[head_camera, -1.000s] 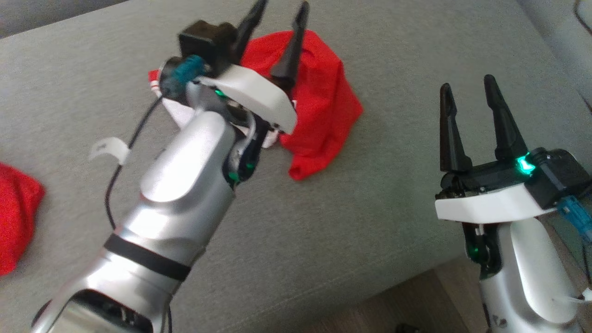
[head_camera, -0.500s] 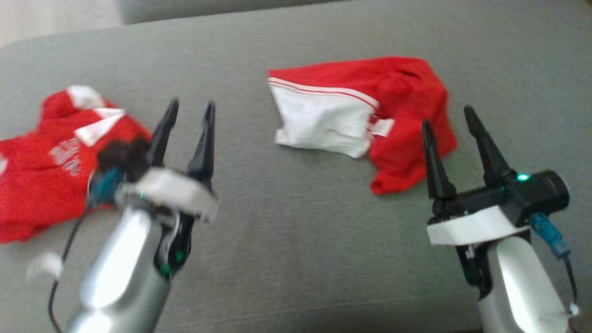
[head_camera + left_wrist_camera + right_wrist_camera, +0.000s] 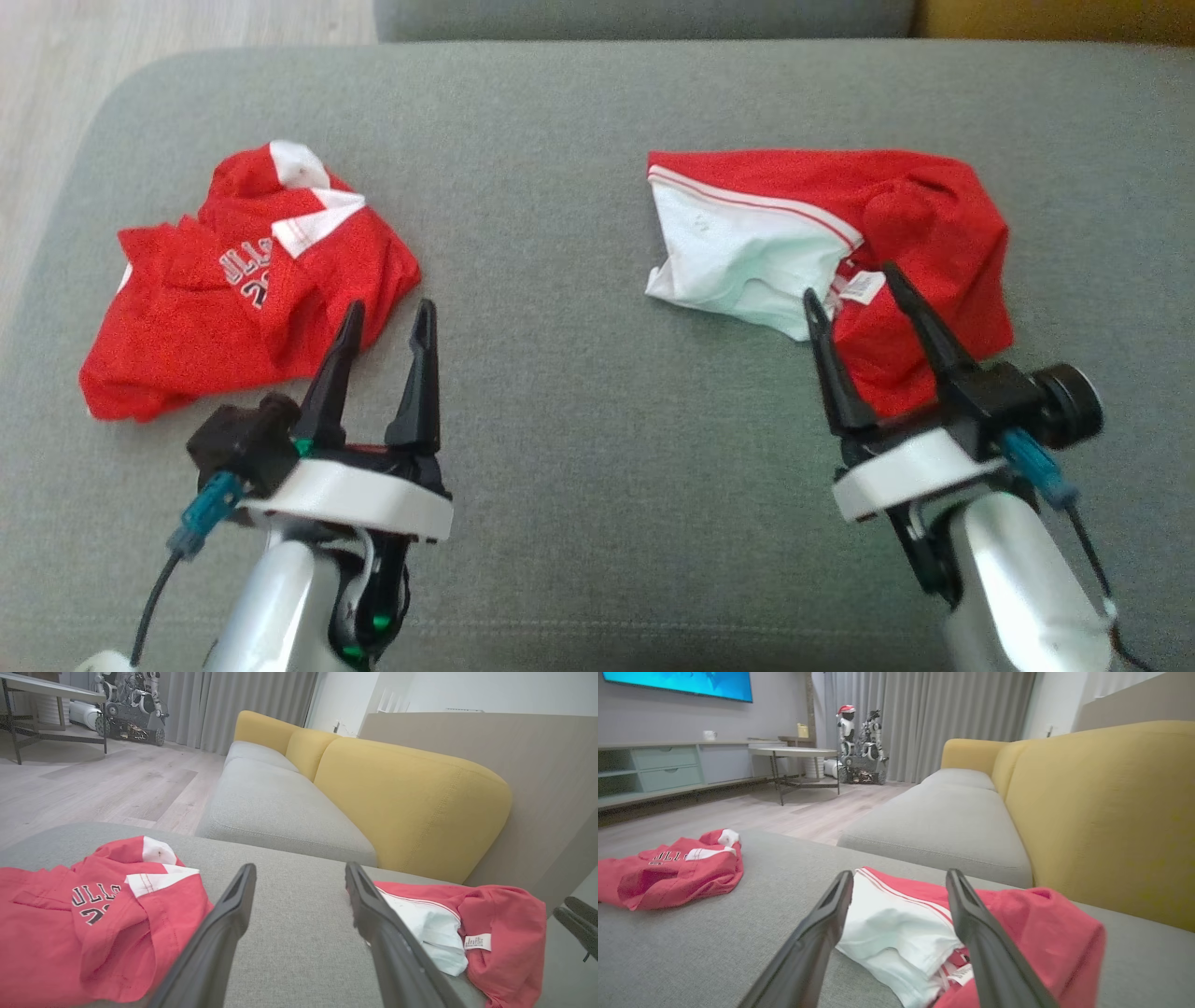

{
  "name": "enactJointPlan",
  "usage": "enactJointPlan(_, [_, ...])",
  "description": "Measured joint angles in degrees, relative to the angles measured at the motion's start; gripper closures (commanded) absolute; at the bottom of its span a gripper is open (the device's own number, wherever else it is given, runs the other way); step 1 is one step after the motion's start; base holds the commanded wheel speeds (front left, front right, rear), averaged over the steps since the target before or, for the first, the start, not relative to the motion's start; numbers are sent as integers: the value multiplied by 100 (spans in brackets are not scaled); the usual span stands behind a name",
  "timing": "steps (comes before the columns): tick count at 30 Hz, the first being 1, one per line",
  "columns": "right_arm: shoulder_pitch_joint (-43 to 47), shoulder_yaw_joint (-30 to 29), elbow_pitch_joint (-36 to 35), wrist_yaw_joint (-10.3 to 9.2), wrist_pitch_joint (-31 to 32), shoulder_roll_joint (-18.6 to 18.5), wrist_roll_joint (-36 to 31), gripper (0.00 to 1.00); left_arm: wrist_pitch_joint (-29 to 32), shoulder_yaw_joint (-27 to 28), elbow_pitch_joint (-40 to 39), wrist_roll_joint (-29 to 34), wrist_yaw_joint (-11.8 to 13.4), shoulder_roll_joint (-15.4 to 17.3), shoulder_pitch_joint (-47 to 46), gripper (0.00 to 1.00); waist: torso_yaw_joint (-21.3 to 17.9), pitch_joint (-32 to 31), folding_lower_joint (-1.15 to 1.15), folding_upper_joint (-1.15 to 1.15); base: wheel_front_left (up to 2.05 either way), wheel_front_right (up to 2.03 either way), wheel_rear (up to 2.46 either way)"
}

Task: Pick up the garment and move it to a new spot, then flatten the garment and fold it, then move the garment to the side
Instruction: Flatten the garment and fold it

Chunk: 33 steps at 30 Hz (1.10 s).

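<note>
A: Grey cushion [image 3: 597, 93] up front, yellow sofa back [image 3: 411, 802] beyond. Two red heaps, well apart.
B: Starting right: garment [image 3: 934, 215], red with a white panel, loosely doubled on the cushion's right half. Not flat, not neatly folded yet, by the look of it.
A: And left, jersey [image 3: 187, 327], crumpled, lettering up.
B: Note the left pincer [image 3: 390, 306]: released, gaping, holding nothing, parked just short of the jersey. Same for the right pincer [image 3: 851, 282]: spread wide, empty, tips over the garment's near edge. Touching or hovering? Hard to call.
A: Probably staged so for a two-armed job: one arm per side, ready for smoothing and folding.
B: Against a second back? Pulled home to the lower left now, the left pincer, after stretching right out over the garment. Swung round too, going by the head view: jersey fully in frame instead of a sliver.
A: Free of both pincers, then.
</note>
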Motion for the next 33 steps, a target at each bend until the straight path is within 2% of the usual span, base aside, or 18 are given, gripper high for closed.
enactJointPlan(7, [-807,413,790,0,552,-187,68,0,0,90,83,119,-176,-157,-258,0,233,363,0,0,0,0,0])
enactJointPlan(12, [-1285,502,1472,0,675,-326,249,0,0,59,179,101,-220,-183,-306,0,474,610,0,0,0,0,0])
enactJointPlan(24, [-2005,456,2736,0,673,-410,343,0,0,-197,178,-133,-111,-205,-481,0,944,994,0,0,0,0,0])
enactJointPlan(25, [-2041,456,2813,0,671,-413,343,59,0,-207,177,-143,-92,-210,-482,0,960,1005,0,0,0,0,0])
enactJointPlan(26, [-2071,460,2864,0,637,-420,341,100,0,-211,177,-143,-67,-211,-482,0,972,1010,0,0,0,0,0])
enactJointPlan(33, [-2185,648,2951,0,267,-399,402,100,0,-213,237,-143,-59,-211,-481,0,935,865,0,0,0,0,0])
